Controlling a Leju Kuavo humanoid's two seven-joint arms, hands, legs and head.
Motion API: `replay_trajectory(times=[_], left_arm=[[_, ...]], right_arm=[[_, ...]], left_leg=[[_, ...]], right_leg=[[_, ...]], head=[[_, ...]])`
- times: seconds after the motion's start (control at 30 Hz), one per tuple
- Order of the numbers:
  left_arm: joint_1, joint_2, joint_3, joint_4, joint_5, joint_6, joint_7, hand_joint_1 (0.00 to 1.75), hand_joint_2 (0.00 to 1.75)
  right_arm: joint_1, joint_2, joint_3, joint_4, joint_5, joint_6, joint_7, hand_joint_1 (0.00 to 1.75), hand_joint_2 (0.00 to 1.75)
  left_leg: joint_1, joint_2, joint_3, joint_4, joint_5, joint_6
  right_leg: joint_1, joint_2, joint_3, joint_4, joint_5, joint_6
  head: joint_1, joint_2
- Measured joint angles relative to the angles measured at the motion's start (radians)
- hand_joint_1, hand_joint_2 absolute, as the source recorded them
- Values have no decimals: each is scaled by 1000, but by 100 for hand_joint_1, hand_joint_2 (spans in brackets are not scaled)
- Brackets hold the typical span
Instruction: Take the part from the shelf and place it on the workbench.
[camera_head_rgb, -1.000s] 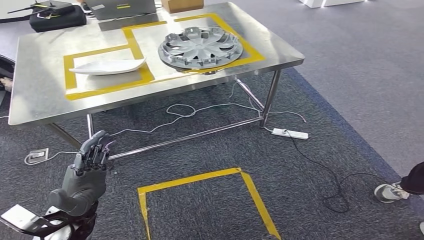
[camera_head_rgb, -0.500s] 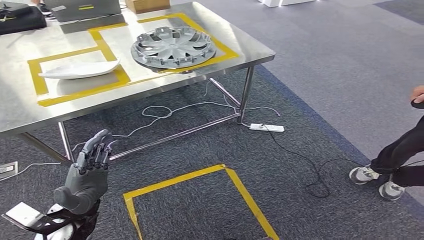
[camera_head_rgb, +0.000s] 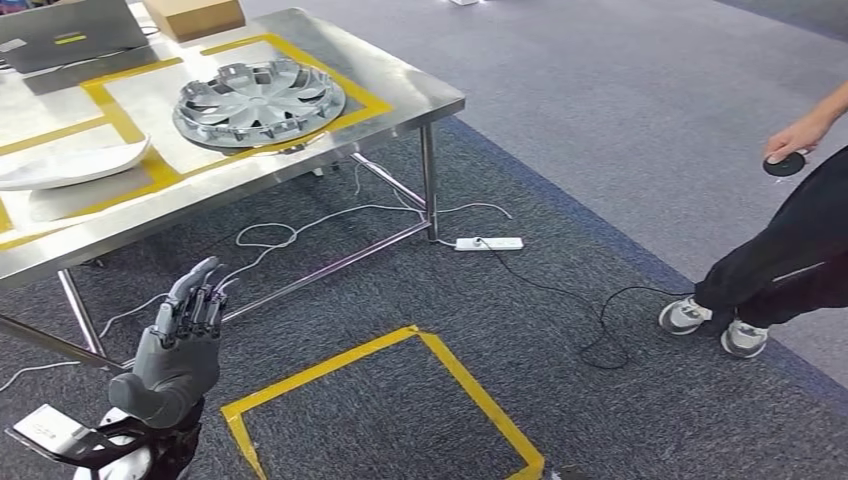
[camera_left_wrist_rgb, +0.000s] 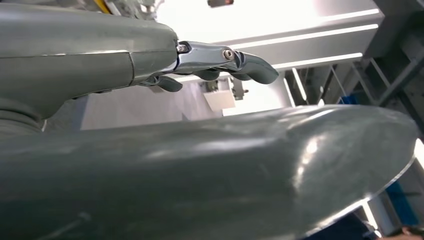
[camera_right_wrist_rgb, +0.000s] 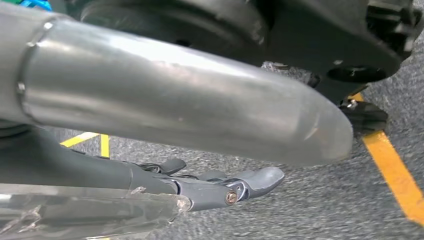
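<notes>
Two parts, hubcap (camera_head_rgb: 259, 100) and white panel (camera_head_rgb: 70, 166), lie on the workbench (camera_head_rgb: 400, 95).

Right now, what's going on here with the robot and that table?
The robot stands on grey carpet beside a steel workbench marked with yellow tape. A silver wheel cover and a white curved part already lie on it. The left hand is raised with its fingers apart, holding nothing. The right hand hangs low over the carpet, also holding nothing. A person stands to the right, holding a small dark disc. No shelf is visible.
</notes>
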Motion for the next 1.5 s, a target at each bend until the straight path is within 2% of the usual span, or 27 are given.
replay_trajectory(times=[0.03,0.1,0.17,0.23,0.27,0.33,0.4,0.47,0.5,0.53,0.6,0.67,0.73,0.8,0.87,0.93,0.97,1.0,1.07,1.13,1.2,1.27,1.3,1.33,1.4,1.47,1.5], left_arm=[[-3,-2,0,0,-4,-4,0,0,0],[-11,-8,1,-1,-12,-12,0,0,0],[-15,-12,2,-2,-17,-19,0,0,0],[-17,-17,5,-4,-16,-23,-1,0,0],[-17,-20,7,-4,-15,-24,-1,0,0],[-16,-27,13,-5,-14,-26,-1,0,0],[-11,-30,21,-5,-18,-22,-1,0,0],[-7,-30,28,-5,-25,-14,-1,0,0],[-7,-31,31,-5,-29,-10,-1,0,0],[-7,-31,35,-5,-31,-7,-1,0,0],[-11,-31,45,-6,-38,0,-1,0,0],[-18,-33,54,-7,-37,2,-1,0,0],[-26,-37,62,-9,-25,-4,-1,0,0],[-35,-44,69,-9,-18,-10,-1,0,0],[-41,-48,73,-9,-27,-7,-1,0,0],[-42,-50,72,-9,-39,4,-1,0,0],[-43,-49,72,-9,-43,11,-1,0,0],[-44,-49,72,-9,-44,16,-1,0,0],[-47,-49,72,-11,-40,23,-1,0,0],[-53,-49,72,-15,-32,24,-1,0,0],[-57,-50,74,-17,-26,24,-1,0,0],[-61,-51,76,-18,-24,23,-1,0,0],[-63,-52,76,-19,-23,22,-1,0,0],[-63,-54,77,-21,-23,21,-1,0,0],[-62,-55,78,-24,-24,19,-1,0,0],[-59,-55,80,-26,-30,19,-1,0,0],[-57,-55,81,-26,-32,19,-1,0,0]], right_arm=[[0,-1,-3,0,-1,-2,-3,0,0],[-2,-2,-9,0,-4,-6,-13,0,0],[-6,-5,-14,0,-8,-8,-24,0,0],[-5,-8,-19,0,-12,-8,-29,0,0],[-2,-9,-23,0,-15,-8,-27,0,0],[0,-11,-28,0,-19,-7,-10,0,0],[0,-11,-33,0,-21,-4,25,0,0],[2,-10,-37,0,-20,-1,63,0,0],[4,-10,-39,0,-18,0,78,0,0],[5,-10,-41,0,-17,1,89,0,0],[4,-11,-43,0,-13,4,99,0,0],[0,-11,-44,0,-10,4,88,0,0],[-1,-13,-44,0,-6,0,57,0,0],[-2,-17,-43,-1,-1,-5,22,0,0],[-9,-21,-43,-2,5,-8,-3,0,0],[-20,-25,-43,-3,9,-9,-13,0,0],[-24,-26,-43,-3,10,-8,-14,0,0],[-27,-26,-43,-3,10,-7,-13,0,0],[-31,-27,-43,-3,11,-3,-7,0,0],[-34,-27,-43,-3,10,2,4,0,0],[-33,-27,-43,-3,9,6,19,0,0],[-24,-27,-43,-3,6,8,33,0,0],[-19,-28,-43,-3,4,8,39,0,0],[-16,-28,-43,-3,2,8,42,0,0],[-14,-29,-43,-3,0,7,43,0,0],[-12,-30,-43,-3,-1,5,42,0,0],[-11,-31,-43,-3,-1,4,41,0,0]], left_leg=[[1,-4,23,-48,34,2],[8,-42,89,-187,99,4],[13,-80,123,-265,119,7],[11,-75,122,-272,119,15],[12,-66,122,-273,121,22],[14,-43,122,-277,125,35],[10,-20,122,-277,124,41],[6,4,122,-276,123,43],[6,14,123,-276,123,43],[5,24,124,-276,122,42],[2,41,128,-275,118,36],[-4,55,131,-273,115,27],[-6,68,132,-273,115,19],[-3,57,128,-261,101,9],[-1,22,91,-179,46,1],[0,2,26,-42,-16,-1],[0,0,3,4,-27,-1],[0,0,-5,15,-17,-1],[3,-10,34,-72,50,1],[11,-54,93,-202,106,2],[14,-85,115,-258,116,7],[13,-71,115,-262,117,20],[14,-61,115,-264,119,27],[15,-50,116,-266,120,34],[13,-27,117,-268,120,43],[8,-1,117,-268,118,47],[7,11,118,-268,117,48]], right_leg=[[-1,12,0,0,1,2],[0,34,-3,4,4,10],[0,54,-14,8,8,21],[-3,71,-25,6,15,35],[-4,68,-30,8,13,40],[-2,29,-60,62,-21,49],[0,-20,-120,195,-90,54],[-1,-37,-162,298,-126,57],[-1,-39,-157,295,-116,57],[-1,-43,-130,250,-90,55],[2,-72,-48,107,-33,51],[5,-92,-2,23,-11,41],[7,-79,-2,17,-10,28],[5,-62,-5,14,-5,16],[0,-45,-8,10,1,5],[-1,-25,-12,10,3,0],[-1,-13,-13,11,4,-1],[-1,-1,-14,11,5,0],[-3,23,-14,11,8,5],[-2,45,-18,16,10,13],[-2,62,-28,17,14,26],[-5,73,-37,13,19,39],[-5,63,-43,20,14,44],[-3,42,-56,44,-1,49],[0,-12,-109,157,-63,55],[-2,-35,-166,284,-114,59],[-2,-38,-173,305,-116,60]], head=[[0,0],[0,0],[0,0],[0,0],[0,0],[9,0],[17,0],[18,0],[18,0],[18,0],[19,0],[18,0],[18,0],[18,0],[17,0],[17,0],[17,0],[17,0],[17,0],[17,0],[17,0],[17,0],[20,0],[25,0],[34,0],[35,0],[35,0]])
